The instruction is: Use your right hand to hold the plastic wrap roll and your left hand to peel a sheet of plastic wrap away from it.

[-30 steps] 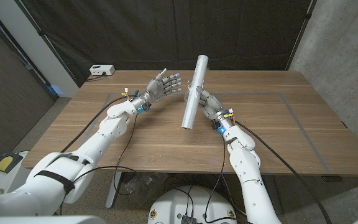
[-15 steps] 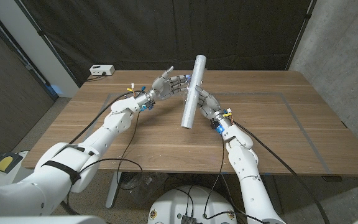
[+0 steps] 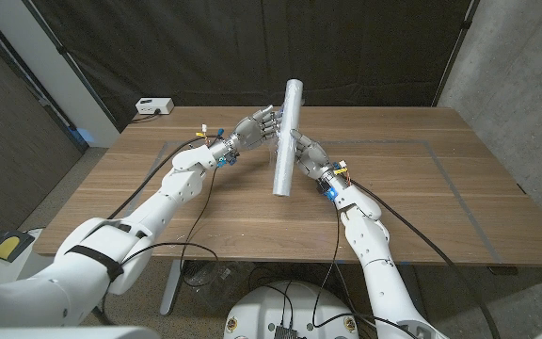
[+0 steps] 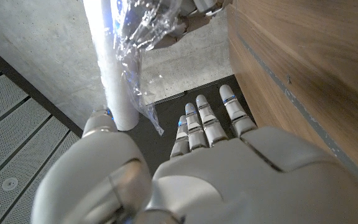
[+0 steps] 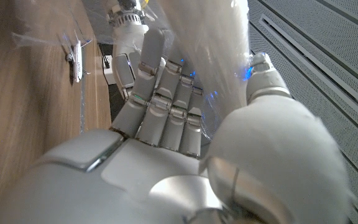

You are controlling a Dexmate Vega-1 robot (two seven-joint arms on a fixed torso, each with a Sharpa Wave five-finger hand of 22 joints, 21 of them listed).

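Roll of clear plastic wrap on its white tube (image 3: 286, 138) stands tilted above the wooden worktop (image 3: 440, 198), clamped in your right robot hand (image 3: 301, 151). Your left robot hand (image 3: 255, 127) has closed in, fingers apart beside the film: peeling can begin.

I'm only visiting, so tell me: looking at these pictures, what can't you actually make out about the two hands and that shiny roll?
- Whether the left hand pinches any film: head view too small; in the left wrist view its fingers stand apart from the plastic wrap roll.
- Roll's far end: cut off by the right wrist view's edge.
- Right hand: its palm side is hidden by its own back.
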